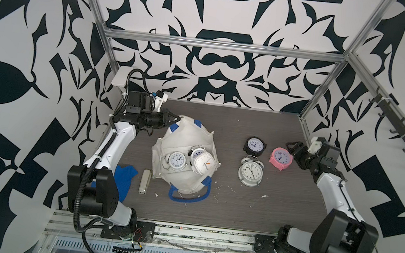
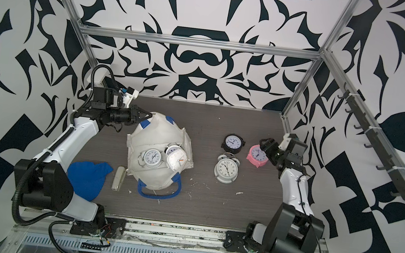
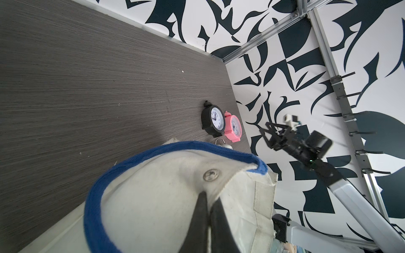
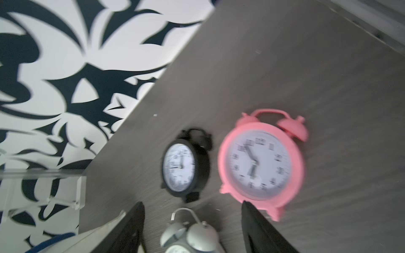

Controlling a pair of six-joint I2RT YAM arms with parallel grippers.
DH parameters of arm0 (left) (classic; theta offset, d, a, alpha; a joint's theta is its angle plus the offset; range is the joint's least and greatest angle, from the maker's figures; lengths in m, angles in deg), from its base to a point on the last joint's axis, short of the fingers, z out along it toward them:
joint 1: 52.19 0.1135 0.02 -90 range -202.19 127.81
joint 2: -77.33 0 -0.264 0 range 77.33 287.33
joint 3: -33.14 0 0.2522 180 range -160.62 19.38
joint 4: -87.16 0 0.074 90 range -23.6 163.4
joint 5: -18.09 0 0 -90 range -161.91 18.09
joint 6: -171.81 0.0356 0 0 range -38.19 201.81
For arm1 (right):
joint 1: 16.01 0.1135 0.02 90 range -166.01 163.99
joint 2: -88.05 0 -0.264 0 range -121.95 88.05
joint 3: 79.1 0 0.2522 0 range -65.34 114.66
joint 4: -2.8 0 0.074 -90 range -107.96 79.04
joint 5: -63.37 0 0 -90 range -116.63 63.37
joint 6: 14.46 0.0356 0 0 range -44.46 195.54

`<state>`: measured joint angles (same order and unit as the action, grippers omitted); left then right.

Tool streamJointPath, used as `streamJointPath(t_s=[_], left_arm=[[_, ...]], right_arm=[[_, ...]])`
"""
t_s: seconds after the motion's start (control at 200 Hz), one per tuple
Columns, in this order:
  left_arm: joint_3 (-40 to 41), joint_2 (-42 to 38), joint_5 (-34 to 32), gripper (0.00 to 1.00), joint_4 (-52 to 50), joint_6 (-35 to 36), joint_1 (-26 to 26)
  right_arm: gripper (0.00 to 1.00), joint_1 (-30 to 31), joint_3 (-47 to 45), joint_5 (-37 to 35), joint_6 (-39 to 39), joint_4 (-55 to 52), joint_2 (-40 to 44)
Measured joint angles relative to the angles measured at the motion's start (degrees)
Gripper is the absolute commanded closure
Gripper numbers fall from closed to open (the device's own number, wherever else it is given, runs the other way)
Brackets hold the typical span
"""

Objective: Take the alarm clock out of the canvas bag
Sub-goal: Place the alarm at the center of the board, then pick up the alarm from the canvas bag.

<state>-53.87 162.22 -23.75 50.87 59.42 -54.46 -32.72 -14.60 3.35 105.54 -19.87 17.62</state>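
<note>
The off-white canvas bag (image 1: 187, 135) (image 2: 158, 132) lies slumped at the table's middle left, its mouth facing up. Inside it show a round white twin-bell alarm clock (image 1: 177, 160) (image 2: 153, 157), a square white clock (image 1: 204, 162) and a third behind them (image 1: 196, 153). My left gripper (image 1: 177, 118) (image 3: 210, 197) is shut on the bag's far rim, pinching the canvas (image 3: 153, 197) beside a blue handle patch. My right gripper (image 1: 290, 147) (image 4: 192, 203) hangs open and empty at the right, just beside a pink clock (image 1: 281, 158) (image 4: 260, 162).
On the table to the right of the bag are a black clock (image 1: 255, 146) (image 4: 182, 166) and a white twin-bell clock (image 1: 249, 171), near the pink one. A blue cloth (image 1: 124, 175) and a beige stapler (image 1: 144, 181) lie left of the bag. The bag's blue handle loop (image 1: 187, 199) trails toward the front.
</note>
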Motion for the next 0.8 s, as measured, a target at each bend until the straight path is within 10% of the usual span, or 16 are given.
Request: streamJointPath(t_s=[0.45,0.8], left_arm=[[-0.37,0.0,-0.68,1.0,-0.96,1.11,-0.13],[-0.79,0.0,-1.36,1.0,-1.79,1.44,-0.33]], right_arm=[[0.32,49.0,28.83,0.66,-16.24,-12.85,-1.38],[0.33,67.06,44.72,-8.96,-23.23,-28.15,-21.99]])
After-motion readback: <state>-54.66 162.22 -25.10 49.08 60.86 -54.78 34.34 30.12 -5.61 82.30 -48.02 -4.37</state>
